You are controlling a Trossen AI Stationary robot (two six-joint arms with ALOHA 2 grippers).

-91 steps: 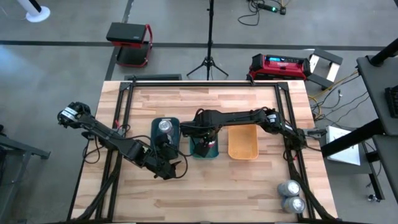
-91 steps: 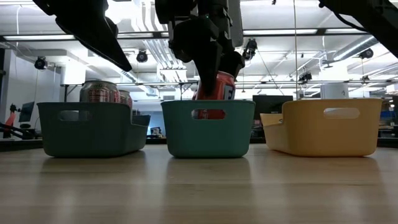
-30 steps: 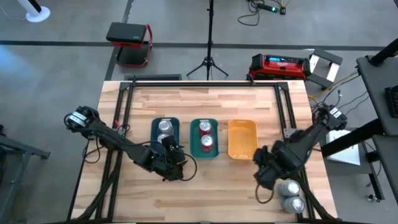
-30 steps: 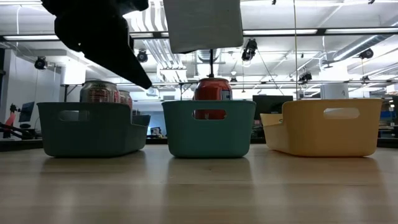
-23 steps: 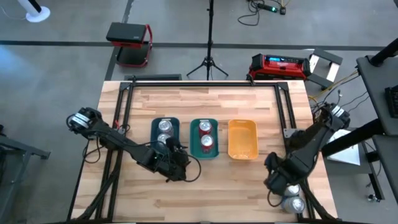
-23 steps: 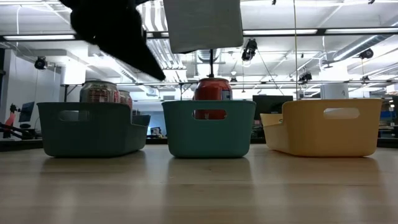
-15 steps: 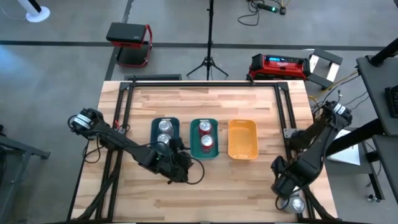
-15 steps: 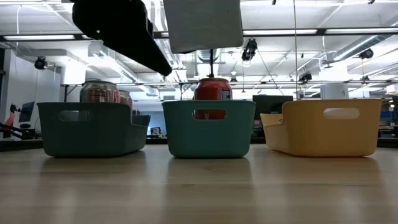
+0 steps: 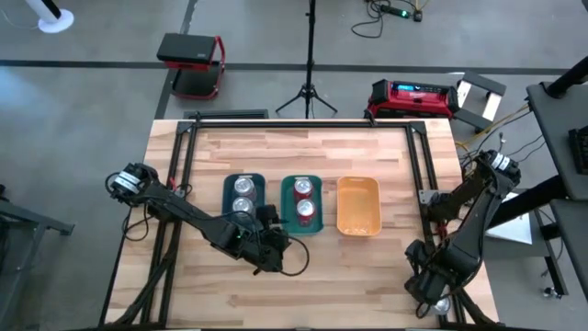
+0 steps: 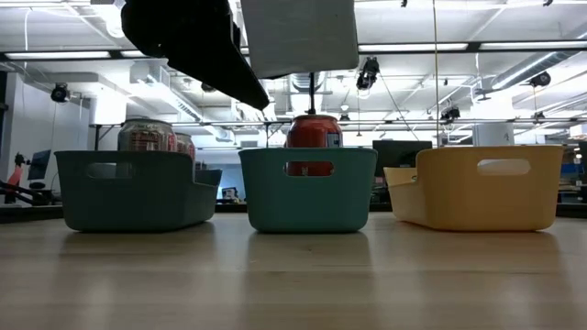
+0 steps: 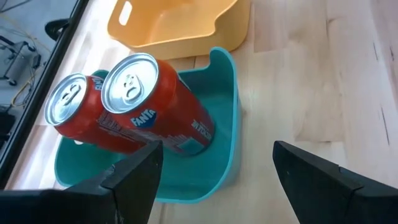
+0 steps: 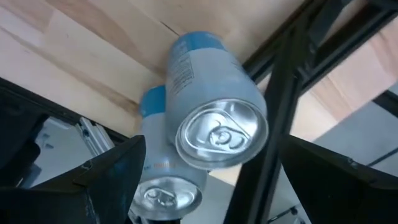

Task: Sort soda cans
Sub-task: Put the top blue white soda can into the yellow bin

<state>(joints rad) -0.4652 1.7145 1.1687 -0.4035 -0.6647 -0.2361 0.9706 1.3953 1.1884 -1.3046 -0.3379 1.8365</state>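
Right claw (image 9: 424,292) is down at the near right corner of the wooden surface (image 9: 303,152), hovering right over two bluish-silver cans (image 12: 214,115). Wrist cam looks straight onto their shiny tops: one can close and big between the two dark fingers (image 12: 112,177), second bluish-silver can (image 12: 161,180) touching it just behind. Fingers spread wide either side, nothing gripped, so the claw's released. From above only a sliver of a can top (image 9: 442,302) peeks out beside the arm.

Left claw (image 9: 273,257) sits near the front of the middle tray, fingers parted w/ nothing between them, also released. Its wrist cam looks past the fingers (image 11: 134,177) into the green tray (image 11: 227,124), where two red cans (image 11: 152,102) stand side by side, touching, "Fanta" readable on the nearer one. Orange tray (image 11: 180,25) just beyond it.

Overhead: three trays in a row mid-surface. Teal tray (image 9: 227,207) on the left holds two silver cans (image 9: 243,195), one behind the other. Green tray next to it has the two red cans, orange tray on the right of the row.

Low cam: teal tray (image 10: 138,191) w/ silver cans (image 10: 147,136) poking above the rim, green tray (image 10: 308,197) w/ a red can (image 10: 313,131) showing, orange tray (image 10: 486,188) at right. Dark left arm (image 10: 197,41) hangs across the top.
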